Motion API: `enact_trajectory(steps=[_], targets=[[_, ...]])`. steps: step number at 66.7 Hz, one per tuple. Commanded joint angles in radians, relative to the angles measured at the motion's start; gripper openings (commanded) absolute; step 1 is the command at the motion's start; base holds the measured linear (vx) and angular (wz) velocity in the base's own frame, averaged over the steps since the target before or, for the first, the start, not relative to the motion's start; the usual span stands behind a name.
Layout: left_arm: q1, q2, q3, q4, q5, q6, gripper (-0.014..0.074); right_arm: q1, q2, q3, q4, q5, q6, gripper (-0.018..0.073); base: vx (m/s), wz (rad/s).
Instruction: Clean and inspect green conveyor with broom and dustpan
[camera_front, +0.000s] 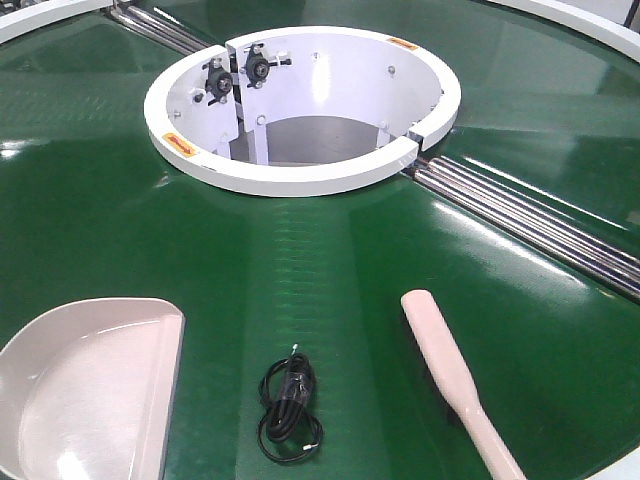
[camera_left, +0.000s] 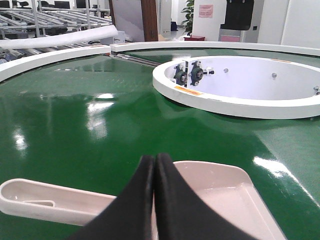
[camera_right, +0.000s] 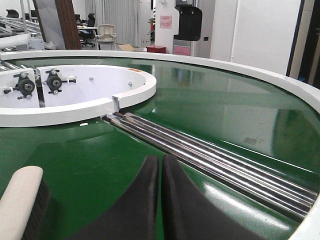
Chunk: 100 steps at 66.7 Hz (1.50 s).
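Observation:
The green conveyor (camera_front: 340, 270) fills the front view. A beige dustpan (camera_front: 90, 390) lies on it at the front left. A pink-handled broom (camera_front: 452, 368) lies at the front right, head pointing away. A coiled black cable (camera_front: 288, 408) lies between them. Neither gripper shows in the front view. In the left wrist view my left gripper (camera_left: 154, 158) is shut and empty, well above the belt near the dustpan (camera_left: 225, 192). In the right wrist view my right gripper (camera_right: 162, 159) is shut and empty over bare belt. The broom's pale back and black bristles (camera_right: 20, 200) lie to its left.
A raised white ring (camera_front: 300, 182) with two black bearings stands at the conveyor's middle. It also shows in the left wrist view (camera_left: 235, 104) and right wrist view (camera_right: 75, 111). Steel rollers (camera_front: 530, 228) run from the ring to the right edge, just beyond the right gripper (camera_right: 210, 160).

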Motion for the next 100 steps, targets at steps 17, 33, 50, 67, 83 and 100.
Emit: enact_trajectory(steps=[17, 33, 50, 67, 83, 100], targets=[[0.004, -0.015, 0.023, -0.004, -0.077, -0.006, -0.0023, -0.009, -0.008, 0.012, -0.010, -0.079, 0.001, -0.0005, 0.00, 0.00], [0.004, -0.015, 0.014, -0.013, -0.211, -0.007, -0.0023, -0.009, -0.008, 0.012, -0.010, -0.134, 0.002, -0.0005, 0.00, 0.00], [0.004, -0.015, 0.013, -0.028, -0.445, -0.015, -0.0023, -0.009, -0.008, 0.006, -0.005, -0.375, 0.005, -0.0005, 0.00, 0.00], [0.004, -0.001, -0.062, -0.164, -0.604, -0.099, -0.0023, -0.009, 0.004, -0.133, -0.020, -0.362, 0.005, -0.0005, 0.00, 0.00], [0.000, 0.193, -0.370, 0.241, -0.513, -0.166, -0.0022, -0.009, 0.197, -0.392, -0.128, -0.319, 0.002, -0.0005, 0.00, 0.00], [0.000, 0.532, -0.660, 0.583, -0.467, -0.362, -0.0017, -0.009, 0.566, -0.707, -0.120, -0.097, 0.008, -0.0005, 0.00, 0.00]])
